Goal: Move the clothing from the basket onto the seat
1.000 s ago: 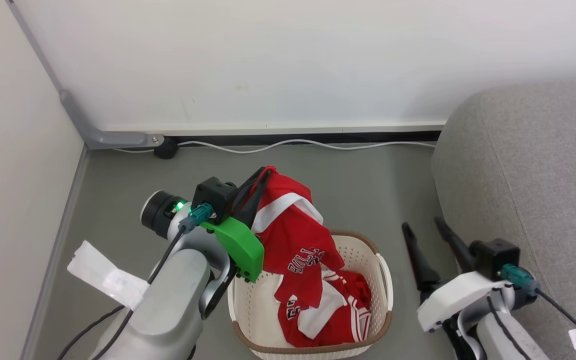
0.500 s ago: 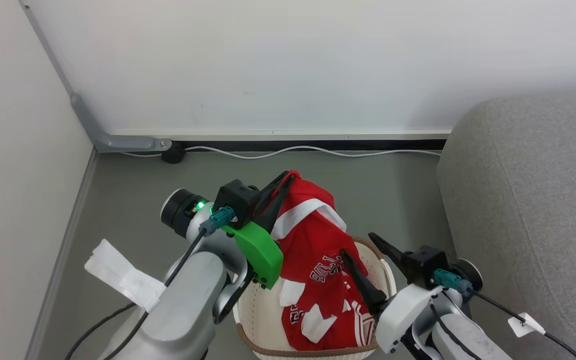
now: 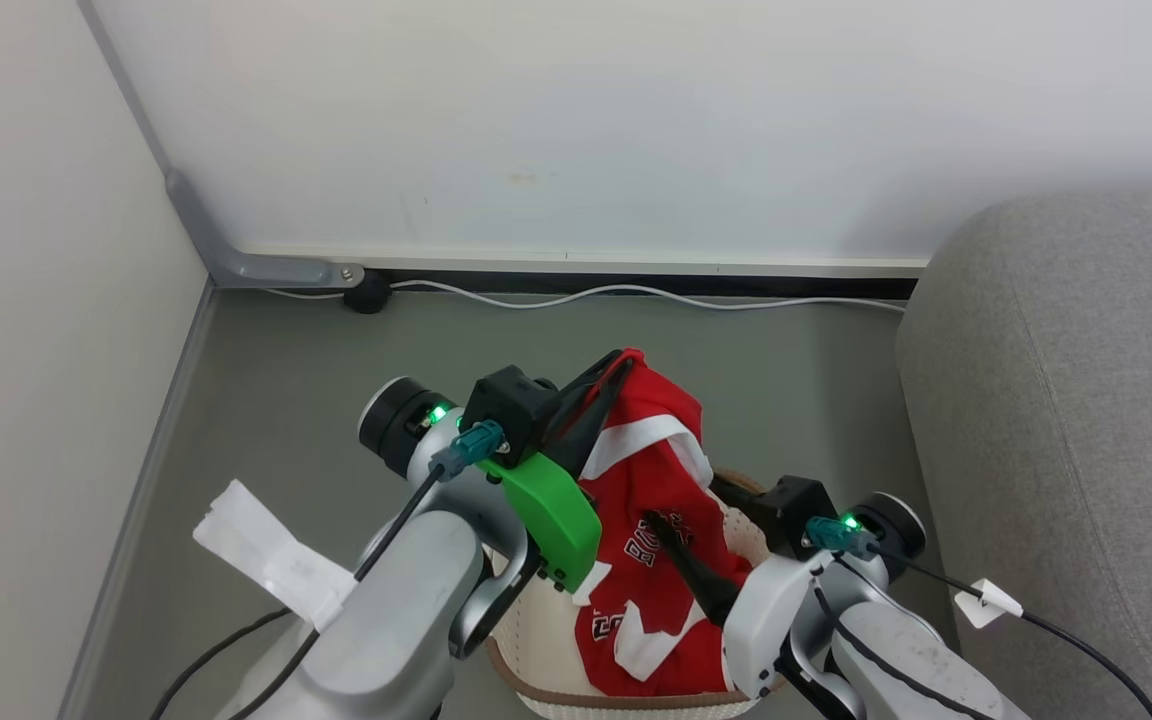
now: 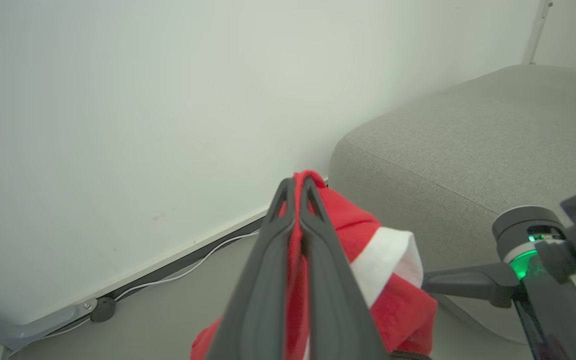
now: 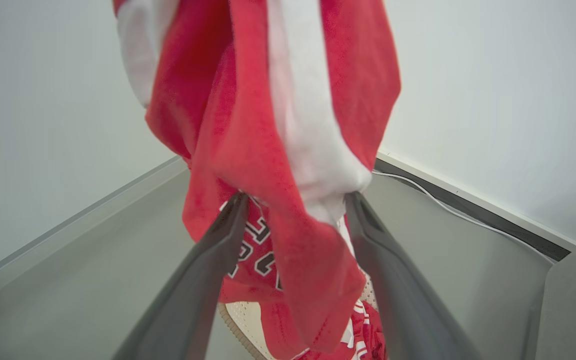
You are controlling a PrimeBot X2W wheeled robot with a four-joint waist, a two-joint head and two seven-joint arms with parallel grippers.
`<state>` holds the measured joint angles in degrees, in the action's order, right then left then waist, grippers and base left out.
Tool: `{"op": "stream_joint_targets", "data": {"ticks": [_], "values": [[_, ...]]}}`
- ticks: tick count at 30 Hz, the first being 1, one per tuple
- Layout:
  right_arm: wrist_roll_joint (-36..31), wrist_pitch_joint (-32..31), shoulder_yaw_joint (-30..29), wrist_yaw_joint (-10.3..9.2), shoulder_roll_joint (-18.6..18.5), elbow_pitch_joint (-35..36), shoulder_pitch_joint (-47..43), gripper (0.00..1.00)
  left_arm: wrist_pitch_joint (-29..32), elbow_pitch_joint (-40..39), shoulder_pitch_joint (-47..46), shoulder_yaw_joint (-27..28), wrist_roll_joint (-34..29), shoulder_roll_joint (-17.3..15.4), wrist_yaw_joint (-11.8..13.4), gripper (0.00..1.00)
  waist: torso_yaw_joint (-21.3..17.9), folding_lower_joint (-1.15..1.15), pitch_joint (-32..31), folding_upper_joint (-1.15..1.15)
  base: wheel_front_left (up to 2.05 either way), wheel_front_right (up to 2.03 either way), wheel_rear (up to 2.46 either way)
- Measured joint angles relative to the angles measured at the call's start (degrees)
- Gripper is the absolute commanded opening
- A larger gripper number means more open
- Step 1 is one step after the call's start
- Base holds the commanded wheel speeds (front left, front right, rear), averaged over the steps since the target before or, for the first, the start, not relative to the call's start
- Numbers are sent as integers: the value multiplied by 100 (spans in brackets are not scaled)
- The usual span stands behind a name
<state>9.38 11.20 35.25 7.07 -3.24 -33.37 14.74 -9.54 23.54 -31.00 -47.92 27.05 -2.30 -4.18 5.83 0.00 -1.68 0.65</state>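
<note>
Clothing (image 3: 651, 470) in red with white bands is hanging from the left gripper (image 3: 616, 360), which is clenching on the top fold of one garment. In the left wrist view its two dark fingers are pressing together, and a thin edge of red cloth is showing between them. The lifted garment is hanging down over the basket (image 3: 528, 640). Its lower part, with black-and-white letters, is reaching into the basket, where more red and white cloth is lying in a heap. The basket is standing on the grey floor (image 3: 286, 400), near the rounded end of the sofa (image 3: 1066, 380), and both arms are covering part of it in the head view.

The right gripper (image 3: 684, 500) is standing wide open around the hanging garment, lower than the left one. In the right wrist view one finger is reaching up on each side of the bunch of cloth, and both tips are touching the fabric. A white stripe of the garment is running down between them.

The light grey sofa is lying on the robot's right side. Behind the basket a white cable (image 3: 636, 293) is running along the foot of the white wall (image 3: 586, 130). A white paper tag (image 3: 266, 560) is hanging beside the left arm.
</note>
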Motion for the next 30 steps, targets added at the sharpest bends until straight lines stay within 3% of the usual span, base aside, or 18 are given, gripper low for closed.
{"op": "stream_joint_targets", "data": {"ticks": [1, 3, 4, 5, 16, 19, 24, 30], "values": [[41, 0, 45, 0, -1, -33, 42, 96, 2, -19, 0, -16, 9, 2, 18, 0, 9, 0, 3, 0, 0, 0, 0], [126, -16, 156, 0, -2, -78, 103, 44, 43, -37, 0, -36, 44, 1, 25, 0, 24, 0, 11, 0, 0, 0, 0], [153, -16, 203, 0, -2, -96, 130, 27, 43, -41, 0, -42, 52, 1, 37, 0, 30, 0, 15, 0, 0, 0, 0], [190, -16, 243, 0, -3, -103, 154, 0, 43, -48, 1, -44, 53, 1, 70, 0, 35, 0, 19, 0, 0, 0, 0], [543, 71, 129, 0, 0, -327, 292, 0, 35, -11, 79, 103, 152, 0, 276, 3, -62, 0, 65, 0, 0, 0, 0], [614, 97, -37, 0, -5, -381, 299, 0, 31, 16, 172, 108, 152, 0, 320, 100, -137, 0, 79, 0, 0, 0, 0], [840, 196, -460, -20, -43, -413, 300, 0, -81, 23, 264, 132, 165, 0, 325, 100, -304, 0, 98, 0, 0, 0, 0], [950, 250, -875, -215, -260, -304, 300, 0, -154, 74, 485, 153, 308, -43, 328, 100, -517, 0, 106, 0, 0, 0, 0]]}}
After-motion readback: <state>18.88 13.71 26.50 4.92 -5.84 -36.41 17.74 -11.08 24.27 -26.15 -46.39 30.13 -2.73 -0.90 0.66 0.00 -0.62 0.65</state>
